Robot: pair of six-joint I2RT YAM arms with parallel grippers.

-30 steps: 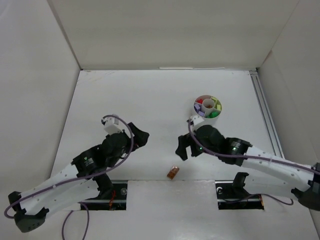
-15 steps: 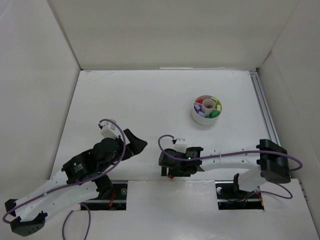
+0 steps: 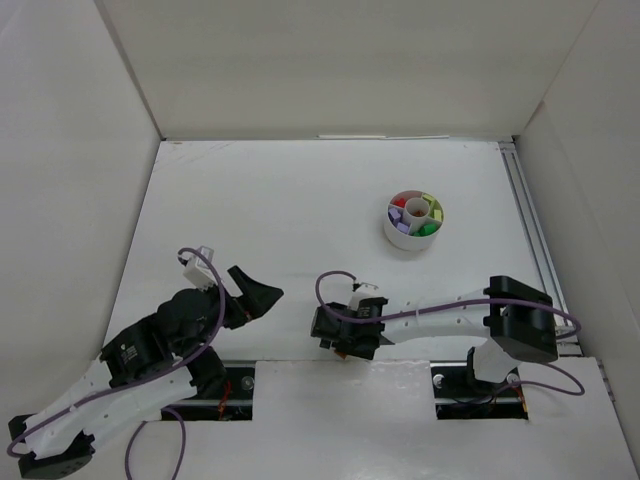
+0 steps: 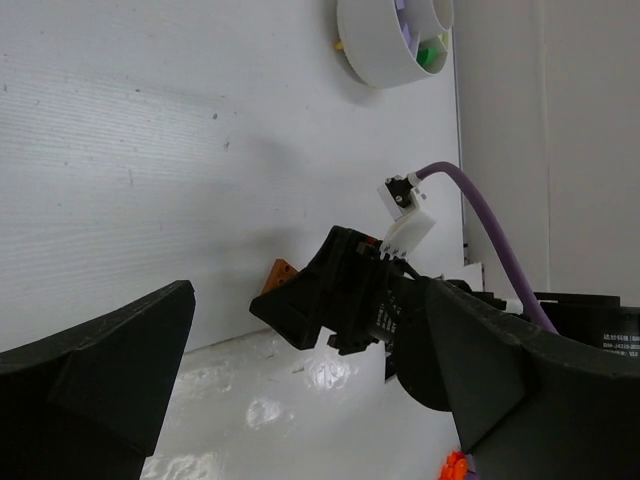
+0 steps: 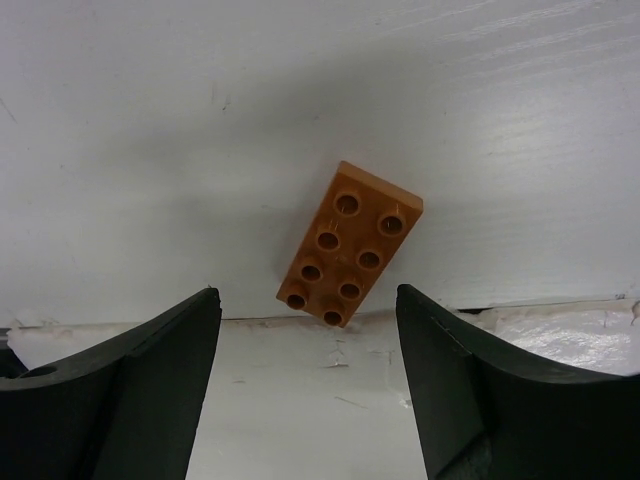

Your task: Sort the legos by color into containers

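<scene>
An orange-brown lego [image 5: 350, 245], two studs by four, lies flat at the table's near edge, also seen as a brown corner [image 4: 279, 274]. My right gripper [image 5: 305, 295] is open, its fingers either side of the brick's near end without touching it. From above, that gripper [image 3: 331, 340] covers the brick. The white round dish [image 3: 388, 226] of containers stands at the back right with red, yellow, green and purple legos in its wedges. My left gripper [image 3: 262, 297] is open and empty, left of the right one, which shows between its fingers [image 4: 100, 370].
Both arm bases sit in cutouts [image 3: 480, 392] at the near edge, where a seam [image 5: 500, 300] runs just in front of the brick. A metal rail [image 3: 528, 215] runs along the right side. White walls enclose the table on three sides.
My right arm swung from beside the dish down to the brown brick at the near edge, and its jaws narrowed somewhat. The left arm drew back a little toward the near left.
</scene>
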